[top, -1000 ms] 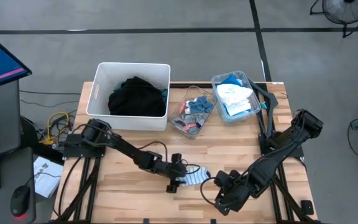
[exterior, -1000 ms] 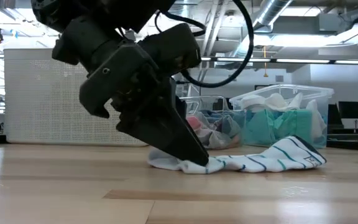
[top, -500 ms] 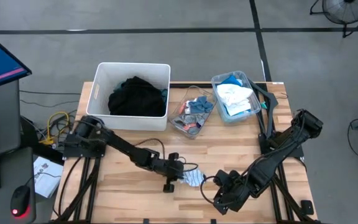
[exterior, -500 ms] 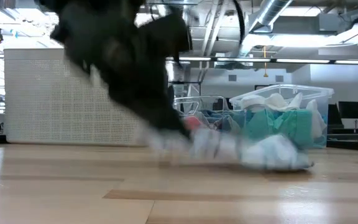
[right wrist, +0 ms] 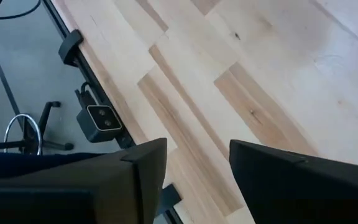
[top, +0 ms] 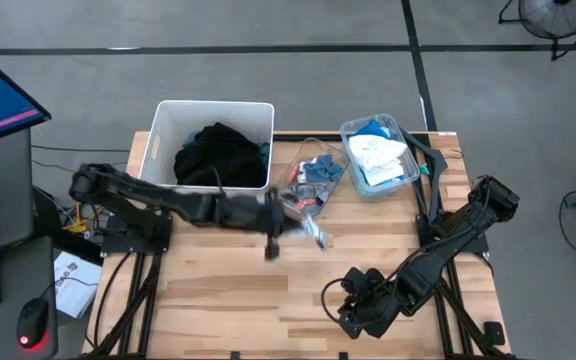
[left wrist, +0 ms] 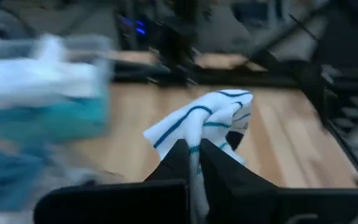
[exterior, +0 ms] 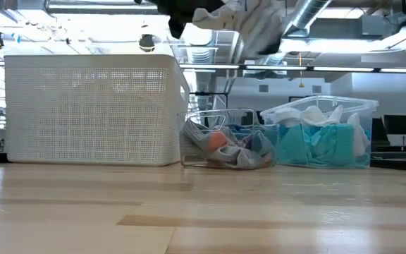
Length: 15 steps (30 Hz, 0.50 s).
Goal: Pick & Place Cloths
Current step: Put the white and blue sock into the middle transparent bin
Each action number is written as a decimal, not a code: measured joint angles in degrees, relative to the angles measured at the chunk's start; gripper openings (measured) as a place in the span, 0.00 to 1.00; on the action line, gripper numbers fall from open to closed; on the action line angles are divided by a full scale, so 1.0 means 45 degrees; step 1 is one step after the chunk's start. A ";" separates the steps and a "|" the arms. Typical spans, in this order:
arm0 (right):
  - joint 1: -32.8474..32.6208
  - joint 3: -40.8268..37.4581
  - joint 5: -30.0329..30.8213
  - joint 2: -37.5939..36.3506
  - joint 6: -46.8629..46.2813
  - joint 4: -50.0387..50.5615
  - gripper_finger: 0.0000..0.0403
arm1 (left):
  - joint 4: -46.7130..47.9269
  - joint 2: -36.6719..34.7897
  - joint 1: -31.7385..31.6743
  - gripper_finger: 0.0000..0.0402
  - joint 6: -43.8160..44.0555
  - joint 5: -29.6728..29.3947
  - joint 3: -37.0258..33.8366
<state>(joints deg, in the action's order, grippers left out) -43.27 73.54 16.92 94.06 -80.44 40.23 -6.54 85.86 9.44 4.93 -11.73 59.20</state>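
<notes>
Left gripper (left wrist: 194, 163): fingers were pinched together on a white sock with teal stripes (left wrist: 201, 121), carried in the air above the table's middle, just in front of the small clear bin (top: 309, 190)
Sock position: it hung clear of the wooden table (top: 228, 290), off the boards, near the white plastic bin (top: 158, 160) and the small clear bin
Right gripper (right wrist: 194, 165): fingers stood partly apart with nothing between them, raised over the table's near part, well apart from the sock
Handling, judged: the sock appeared light, soft and limp; it folded and drooped from the pinch, so it would likely swing and trail during transport
Grip point, judged: a pinch through a bunched fold near the middle looked adequate; a hold on one thin edge could slip
Other cloths: a large black garment (top: 218, 155) lay in the white plastic bin; small mixed pieces (top: 308, 185) filled the small clear bin; teal and white cloths (top: 376, 155) filled the larger clear bin (top: 393, 122)
</notes>
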 joint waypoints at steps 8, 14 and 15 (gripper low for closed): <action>-0.0005 0.0000 0.0314 0.0000 0.0109 0.0058 0.42 | 0.0051 -0.1043 -0.2993 0.00 0.0074 0.0381 0.0501; -0.0010 0.0000 0.0337 0.0000 0.0236 0.0094 0.42 | 0.0479 -0.0184 -0.4551 0.00 0.0408 0.0427 0.1080; -0.0010 0.0000 0.0337 0.0000 0.0235 0.0101 0.42 | 0.0496 0.0018 -0.4713 0.00 0.0630 0.0454 0.1136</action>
<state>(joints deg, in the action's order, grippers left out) -43.31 73.54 18.44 94.06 -79.38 40.68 -4.31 85.94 -11.77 7.76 -9.69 64.31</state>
